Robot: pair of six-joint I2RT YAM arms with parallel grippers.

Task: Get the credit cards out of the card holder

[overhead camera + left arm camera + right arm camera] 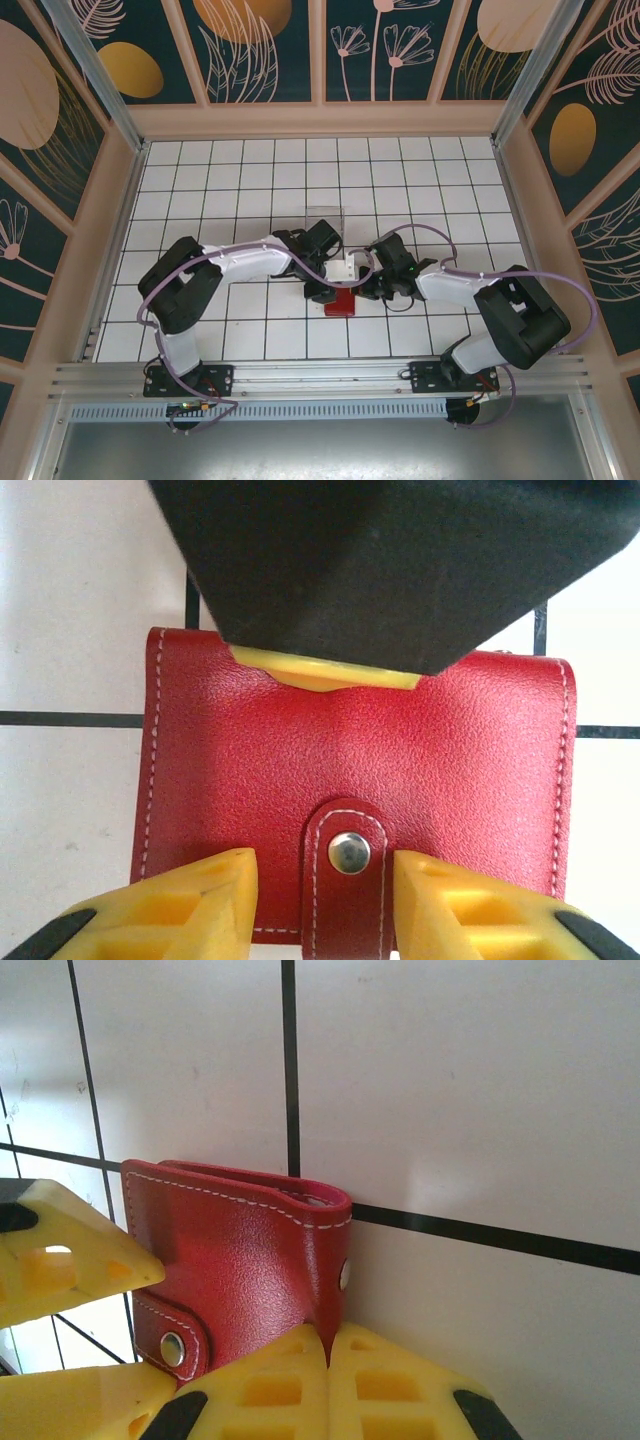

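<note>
Currently the holder (340, 304) is held tilted by the right gripper above the table (250, 170), a white tiled surface with thin dark grid lines, at the centre where both arms meet. It is a small rectangular case of pebbled red leather with white stitching along its edges. It is folded shut. A rounded tab (345, 880) crosses its near edge, fastened by a round metal stud (349, 852).

Left gripper (322, 880): open. Its yellow moulded fingers (190, 900), ribbed with hollow cells, stand either side of the tab at the holder's near edge. Whether they touch the leather cannot be told.

Right gripper (330, 1345): closed. In the right wrist view its two yellow fingers meet with the holder's folded edge pinched in the seam between them, near a second metal stud (345, 1273). In the left wrist view one of these fingers (320, 672) shows against the holder's far edge, under the gripper's matt black body.

A clear box (325, 218) with thin see-through walls stands on the tiles just beyond the grippers, apart from the holder.
</note>
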